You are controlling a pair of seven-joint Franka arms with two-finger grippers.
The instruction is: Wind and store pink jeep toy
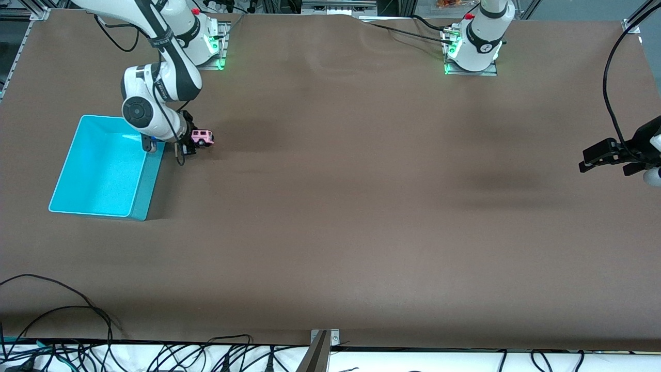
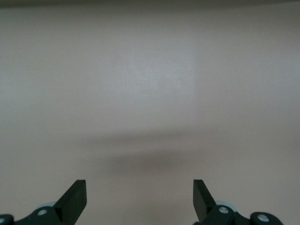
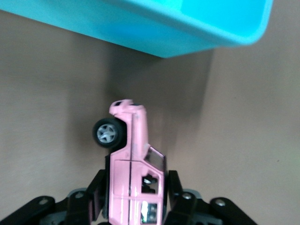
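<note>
We start with the pink jeep toy (image 1: 202, 137), which sits just beside the turquoise bin (image 1: 88, 206), off the bin's corner that lies toward the robots' bases, at the right arm's end of the tabletop (image 1: 361, 206). In the right wrist view the jeep (image 3: 133, 164) lies between the two black fingers (image 3: 96, 194) of our right hand (image 3: 135, 199); they press against its roof and underside at the rear half, while its nose and one grey-hubbed wheel stick out past the fingertips toward the bin's rim (image 3: 197, 35). So our right hand (image 1: 187, 144) is clenched on the jeep. Whether the wheels touch the tabletop or hang just above it, we cannot tell from these views.

We judge that the grasp is just made and the winding step is in hand: the toy is outside the bin, not stored. The next move, as we read it, calls for dragging the jeep along the tabletop with its wheels pressed down, so the spring loads, and then lifting it over the bin's near wall and letting go inside. The grip is on the roof and underside, so the toy could twist if we press unevenly.

Our left hand (image 1: 601, 155) waits over the bare tabletop at the left arm's end, well apart from the toy, its fingers (image 2: 75, 199) spread wide with nothing between them.
</note>
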